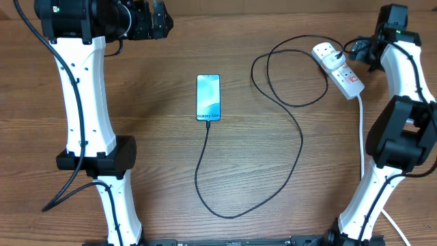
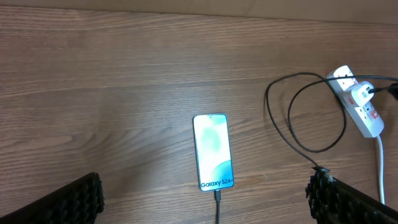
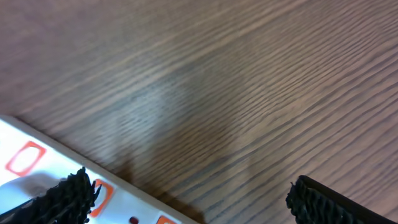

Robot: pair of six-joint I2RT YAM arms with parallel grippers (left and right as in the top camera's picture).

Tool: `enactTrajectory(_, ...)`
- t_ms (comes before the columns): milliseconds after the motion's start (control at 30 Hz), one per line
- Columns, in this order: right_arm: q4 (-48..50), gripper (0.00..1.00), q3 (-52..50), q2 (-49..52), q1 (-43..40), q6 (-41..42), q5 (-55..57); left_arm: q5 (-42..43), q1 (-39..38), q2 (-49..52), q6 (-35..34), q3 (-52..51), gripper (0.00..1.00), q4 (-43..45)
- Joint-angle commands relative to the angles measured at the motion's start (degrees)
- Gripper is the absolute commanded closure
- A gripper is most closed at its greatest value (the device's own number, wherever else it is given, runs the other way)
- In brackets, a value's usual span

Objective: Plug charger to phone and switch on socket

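The phone (image 1: 209,98) lies flat mid-table, screen up, with the charger (image 1: 302,147) meeting its near end. The black cable loops right and away to the socket (image 1: 338,70) at the far right. The right hand (image 1: 358,49) hovers just beside the socket, fingers spread. The left hand (image 1: 158,20), also spread, hangs over the table's (image 1: 157,171) far left.
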Motion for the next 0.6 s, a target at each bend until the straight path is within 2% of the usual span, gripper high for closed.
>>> enactTrajectory(0,0.42,0.0,1.01,1.68,-0.11,0.13,0.96,-0.28,-0.44,0.35,-0.79,0.11,0.0,-0.11)
enactTrajectory(167,0.2,0.0,1.01,2.82,-0.11,0.11,0.48,-0.31,-0.44,0.35,-0.81,0.11,0.0,-0.11)
enactTrajectory(333,1.18,0.0,1.01,2.97,-0.22,-3.34,-7.82,-0.31,-0.44,0.35,-0.79,0.11,0.0,-0.11)
enactTrajectory(567,0.63,0.0,1.01,4.61,-0.72,-3.3,-7.76,-0.28,-0.44,0.35,-0.81,0.11,0.0,-0.11)
